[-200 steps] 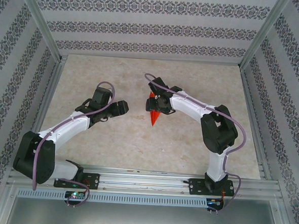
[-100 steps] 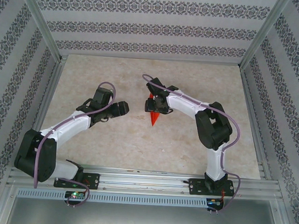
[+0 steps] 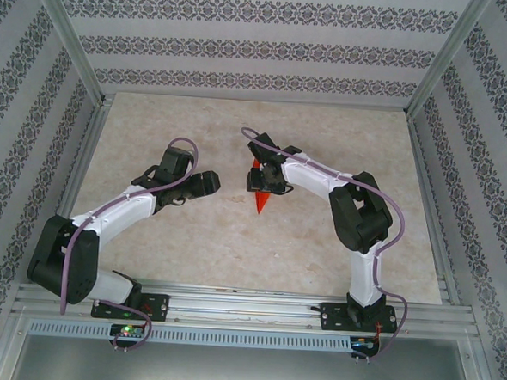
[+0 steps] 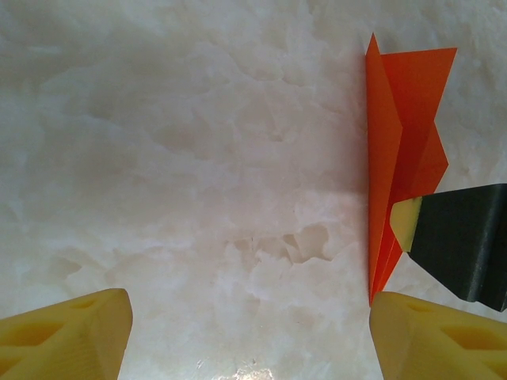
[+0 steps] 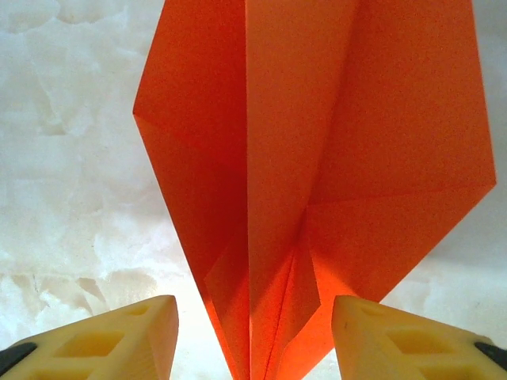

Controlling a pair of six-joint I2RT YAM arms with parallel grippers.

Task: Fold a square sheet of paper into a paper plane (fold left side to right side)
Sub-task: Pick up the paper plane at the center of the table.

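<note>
Paper plane [image 3: 260, 200] lies mid-frame in the top view on the table [image 3: 190, 238], point toward the bottom edge, flaps loose. Your right gripper [image 5: 255, 332] straddles its narrow end, jaws apart, not yet pinching; close centred on the crease, pressing slowly. Left gripper [image 4: 252, 336], released, hovers to its left; keep it clear.

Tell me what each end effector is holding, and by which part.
Nothing is held. The left end effector is open; the right end effector, open, straddles the narrow end of the paper plane without clamping it.
</note>
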